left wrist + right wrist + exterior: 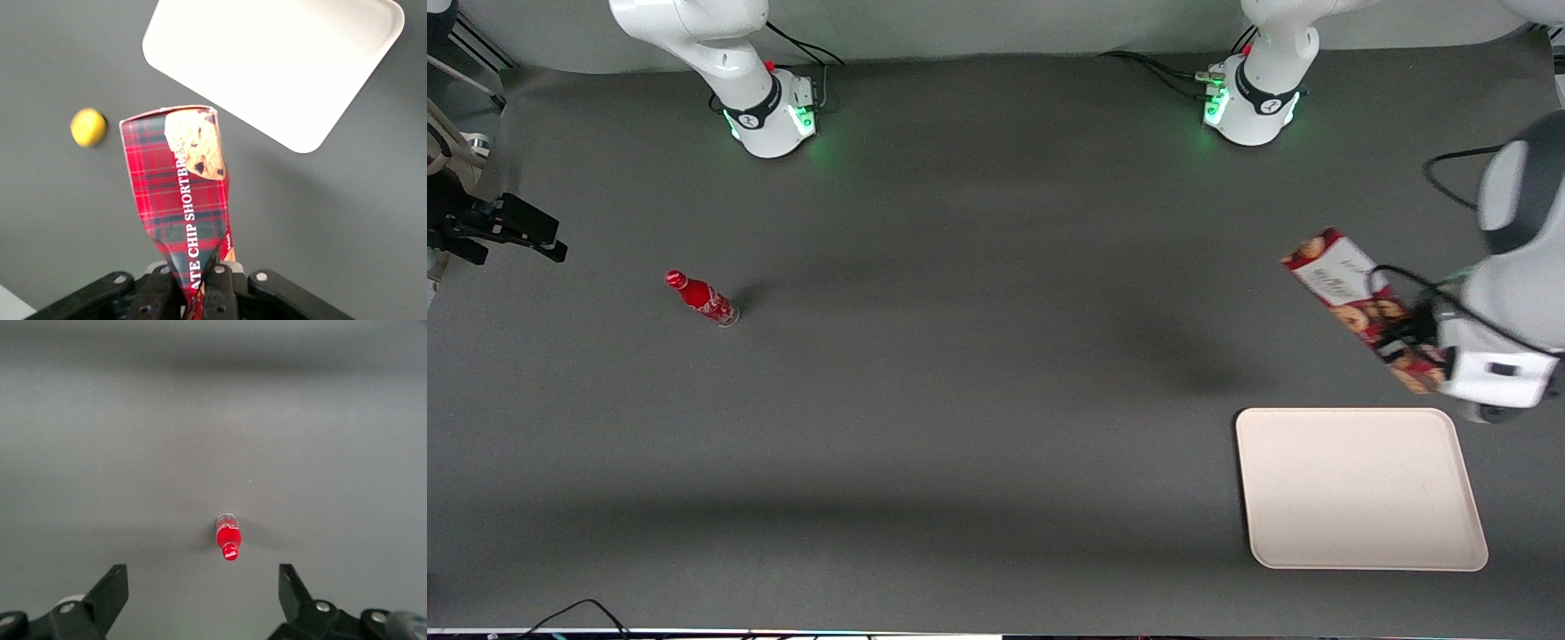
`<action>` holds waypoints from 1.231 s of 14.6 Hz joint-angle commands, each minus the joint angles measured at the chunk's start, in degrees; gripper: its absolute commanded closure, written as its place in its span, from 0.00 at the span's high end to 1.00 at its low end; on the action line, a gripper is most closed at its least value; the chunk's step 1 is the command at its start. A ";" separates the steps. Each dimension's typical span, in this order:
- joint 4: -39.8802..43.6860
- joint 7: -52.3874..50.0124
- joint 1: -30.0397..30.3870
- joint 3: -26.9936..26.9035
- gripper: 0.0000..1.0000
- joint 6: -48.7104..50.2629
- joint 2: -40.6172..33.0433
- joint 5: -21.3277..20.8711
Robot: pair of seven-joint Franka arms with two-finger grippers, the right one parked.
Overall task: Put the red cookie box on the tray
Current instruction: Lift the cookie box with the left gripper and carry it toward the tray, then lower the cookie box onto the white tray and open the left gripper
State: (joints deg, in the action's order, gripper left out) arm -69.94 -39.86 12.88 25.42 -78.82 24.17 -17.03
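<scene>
One pincer [200, 293] gripping "CHIP SHORTBREAD" red cookie box [183, 200]

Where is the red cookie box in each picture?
Front view: the cookie box is held in the gripper, lifted off the table, farther from the camera than the tray.
Left wrist view: the box sticks out from the gripper, which is shut on it.
Right wrist view: not in it.
Shared landmark: the tray shows in the front and left wrist views.
</scene>
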 commanded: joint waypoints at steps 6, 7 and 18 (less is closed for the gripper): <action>6.48 44.40 -0.49 -19.52 0.00 -10.71 7.45 1.12; 6.31 46.52 -0.05 -20.14 0.00 -13.96 9.21 2.60; 3.93 59.37 2.94 -23.67 0.00 -44.21 26.88 7.01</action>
State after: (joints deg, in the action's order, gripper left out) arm -66.58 15.87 15.61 3.31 -118.83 49.00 -11.36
